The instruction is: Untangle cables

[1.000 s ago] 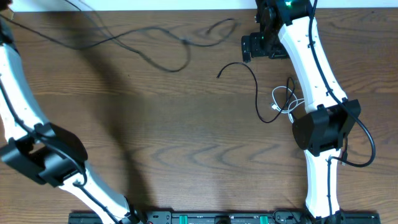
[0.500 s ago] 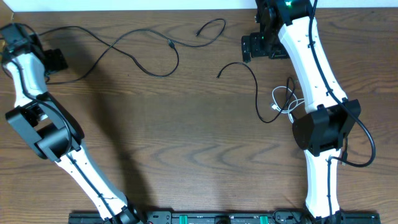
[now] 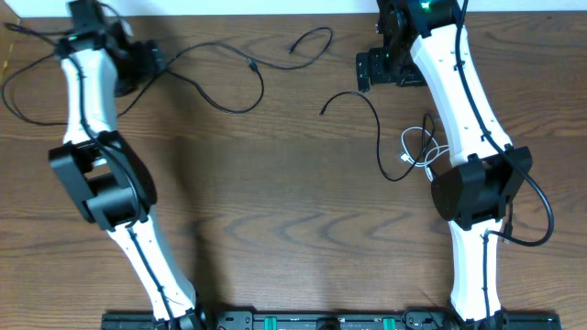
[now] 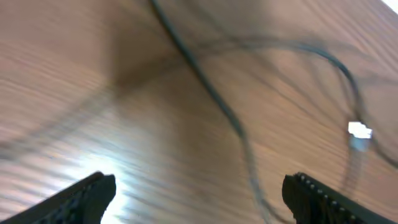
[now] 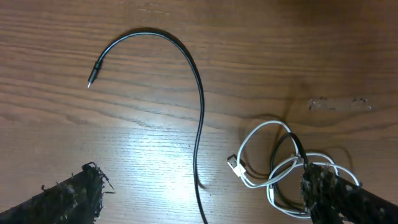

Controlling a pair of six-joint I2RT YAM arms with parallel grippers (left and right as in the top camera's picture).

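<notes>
A long black cable (image 3: 220, 99) winds across the far left of the table, from a loop at the left edge to a plug end near the top middle. My left gripper (image 3: 145, 60) hovers over it, open and holding nothing. In the blurred left wrist view the cable (image 4: 208, 87) runs between the spread fingers of the left gripper (image 4: 199, 183), and a small plug (image 4: 359, 130) lies to the right. A shorter black cable (image 3: 378, 119) curves into the white cable (image 3: 417, 151), which is coiled up with it. My right gripper (image 3: 369, 71) stands open above the short black cable (image 5: 200, 99) and the white coil (image 5: 273, 168).
The right arm's white links (image 3: 459, 101) cross over the spot beside the white coil. The table's back edge and a white wall strip (image 3: 229, 7) run just behind both grippers. A black rail (image 3: 321, 321) lines the front edge.
My left arm has swung from the back left corner rightward and down over the long black cable. That cable's left part has shifted. The right arm has not moved.
</notes>
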